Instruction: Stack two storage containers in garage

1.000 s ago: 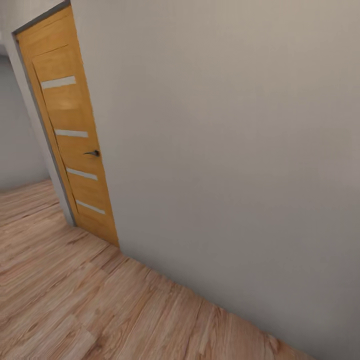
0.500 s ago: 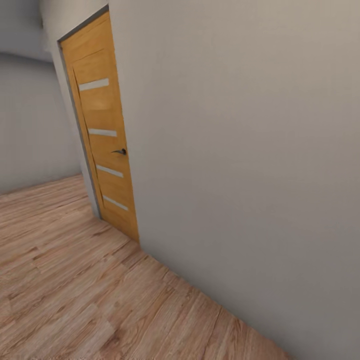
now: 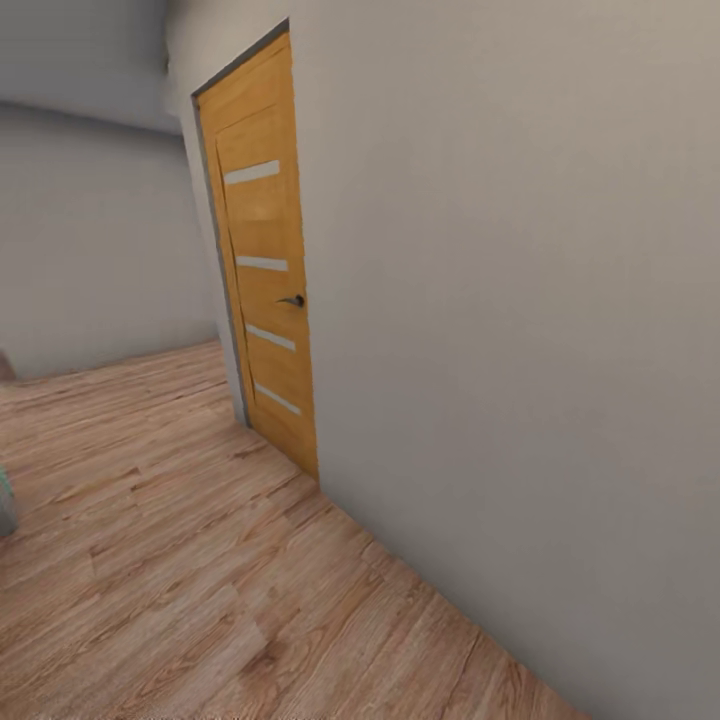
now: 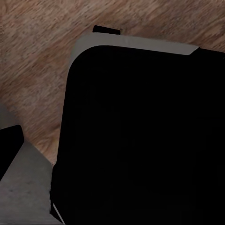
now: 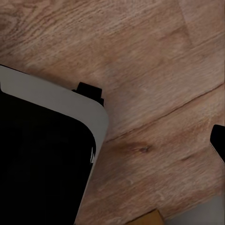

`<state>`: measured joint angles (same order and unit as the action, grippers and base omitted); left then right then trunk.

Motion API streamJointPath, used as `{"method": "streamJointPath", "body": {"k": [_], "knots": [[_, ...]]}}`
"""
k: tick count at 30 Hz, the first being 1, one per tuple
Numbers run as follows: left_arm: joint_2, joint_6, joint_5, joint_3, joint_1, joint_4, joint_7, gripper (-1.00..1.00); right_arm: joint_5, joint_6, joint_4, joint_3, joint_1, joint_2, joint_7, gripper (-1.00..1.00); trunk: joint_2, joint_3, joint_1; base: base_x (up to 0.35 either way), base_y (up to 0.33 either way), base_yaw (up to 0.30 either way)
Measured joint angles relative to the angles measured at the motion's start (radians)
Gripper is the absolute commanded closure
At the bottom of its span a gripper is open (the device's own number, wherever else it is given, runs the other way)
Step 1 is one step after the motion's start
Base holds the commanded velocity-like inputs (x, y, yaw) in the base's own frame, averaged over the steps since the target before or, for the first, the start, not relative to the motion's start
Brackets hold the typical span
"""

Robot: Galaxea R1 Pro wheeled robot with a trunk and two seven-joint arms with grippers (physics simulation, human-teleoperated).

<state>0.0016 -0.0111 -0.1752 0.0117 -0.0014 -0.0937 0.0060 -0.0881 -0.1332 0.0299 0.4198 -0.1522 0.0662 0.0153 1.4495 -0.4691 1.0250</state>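
Meanwhile no storage containers in sight; robot in transit. Orange door (image 3: 265, 250), closed, sits further toward mid-frame than a second ago, so the head camera is swinging left along the grey wall (image 3: 520, 300). Wood plank floor (image 3: 180, 560) underfoot, so likely not the garage yet. Finger state of both grippers: cannot tell.

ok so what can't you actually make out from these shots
- What lies behind the closed orange door, head view.
- A teal-grey thing cut off by the head view's left edge; unidentifiable.
- Gripper states: a black, grey-edged robot part blocks the left wrist view, and a similar part the right wrist view, above the wood floor.
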Motion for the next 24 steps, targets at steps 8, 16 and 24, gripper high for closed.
{"method": "streamJointPath", "body": {"k": [8,16,24], "knots": [[0.0,0.0,0.0,0.0,0.0,0.0,0.0,-1.0,-0.001,0.0,0.0,0.0,0.0,0.001,0.0,-1.0,0.0,0.0,0.0,0.0,0.0,0.3],[-0.002,0.0,0.001,0.0,0.0,-0.001,0.0,-1.0,-0.001,0.0,0.0,0.0,0.0,0.002,0.0,-1.0,0.0,0.0,0.0,0.0,0.0,0.3],[-0.002,0.0,0.001,-0.001,0.0,0.0,0.0,-1.0,-0.001,0.001,0.0,0.0,0.0,0.002,0.0,-1.0,0.0,0.0,0.0,0.068,0.0,0.297]]}}
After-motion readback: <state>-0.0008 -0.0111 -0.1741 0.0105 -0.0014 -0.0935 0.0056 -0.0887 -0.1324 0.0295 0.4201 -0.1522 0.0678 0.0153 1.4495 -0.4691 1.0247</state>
